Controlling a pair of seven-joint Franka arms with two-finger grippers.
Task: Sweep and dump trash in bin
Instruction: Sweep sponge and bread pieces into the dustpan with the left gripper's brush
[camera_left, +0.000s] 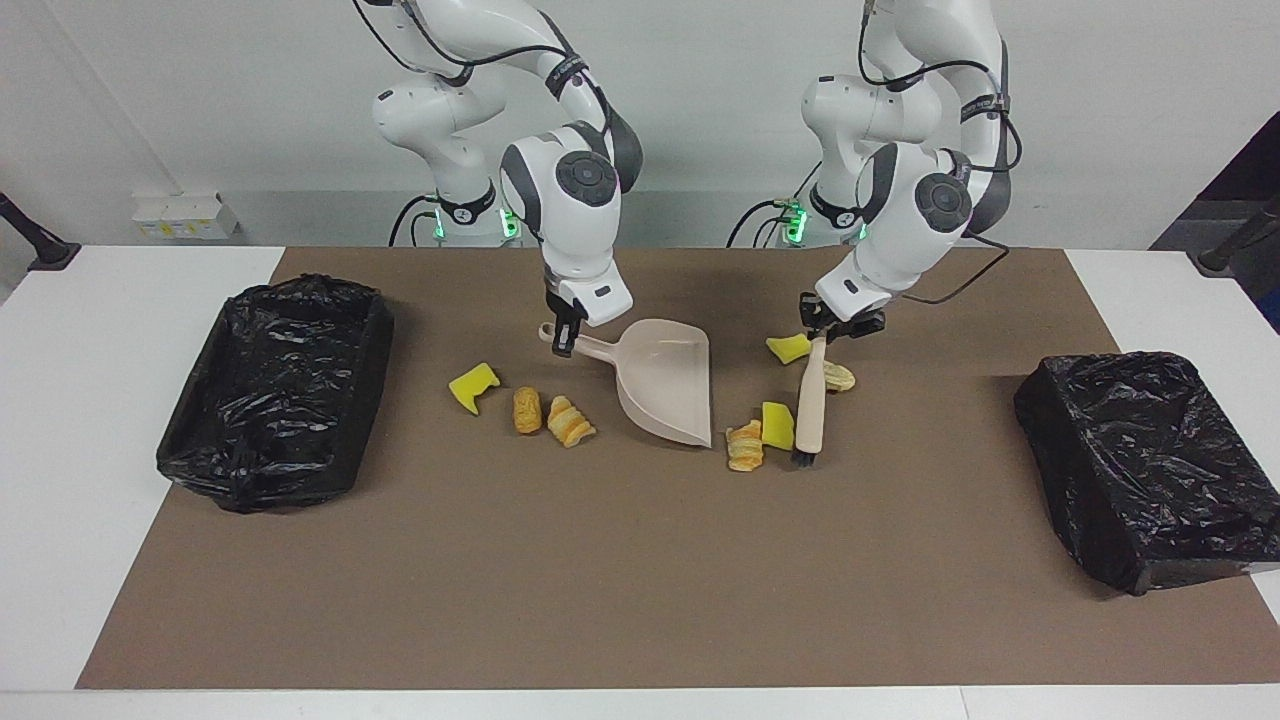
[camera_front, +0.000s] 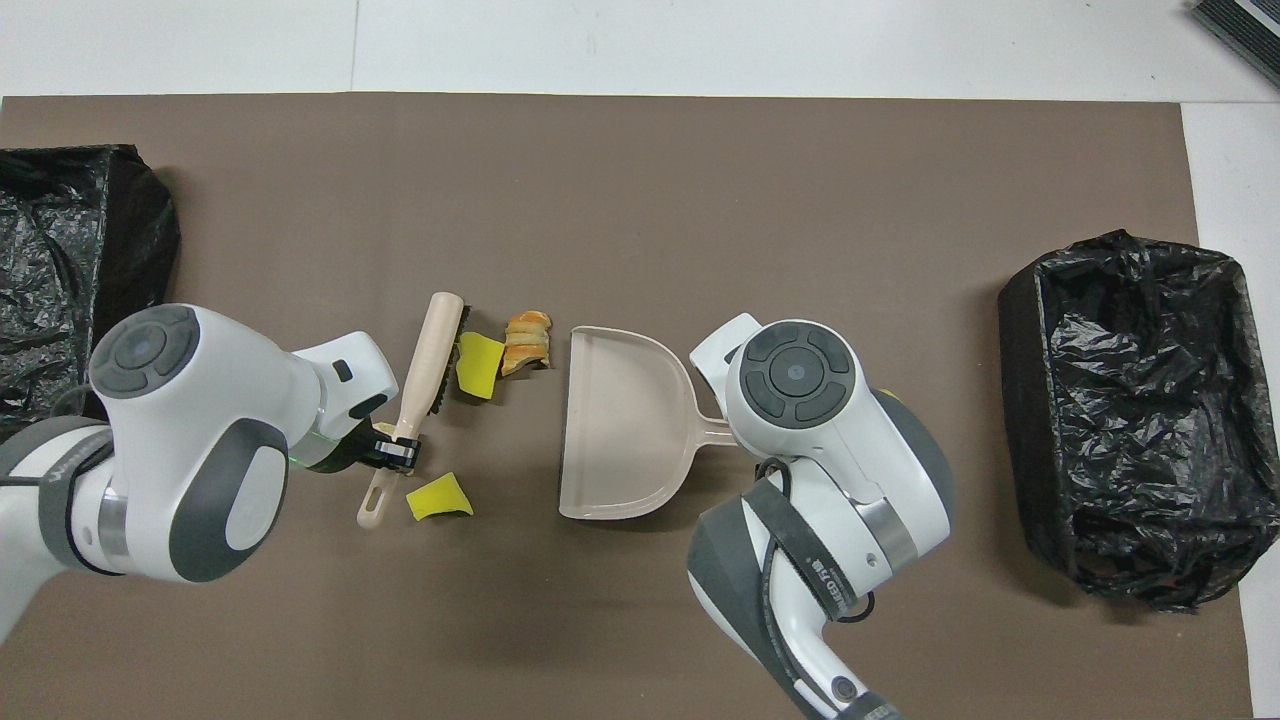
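Observation:
My left gripper (camera_left: 828, 333) is shut on the handle of the beige brush (camera_left: 810, 410), whose black bristles rest on the mat. A yellow sponge chunk (camera_left: 778, 424) and a pastry lump (camera_left: 744, 446) of the trash lie against the bristles, at the mouth of the beige dustpan (camera_left: 665, 385). My right gripper (camera_left: 563, 335) is shut on the dustpan's handle. Another yellow chunk (camera_left: 788, 347) and a pale bread lump (camera_left: 840, 377) lie by the brush handle. A yellow chunk (camera_left: 472, 387), a bread lump (camera_left: 527, 410) and a pastry (camera_left: 570, 422) lie toward the right arm's end.
A black-lined bin (camera_left: 275, 390) stands at the right arm's end of the brown mat, and a second one (camera_left: 1140, 460) at the left arm's end. In the overhead view my right wrist covers the dustpan (camera_front: 620, 430) handle.

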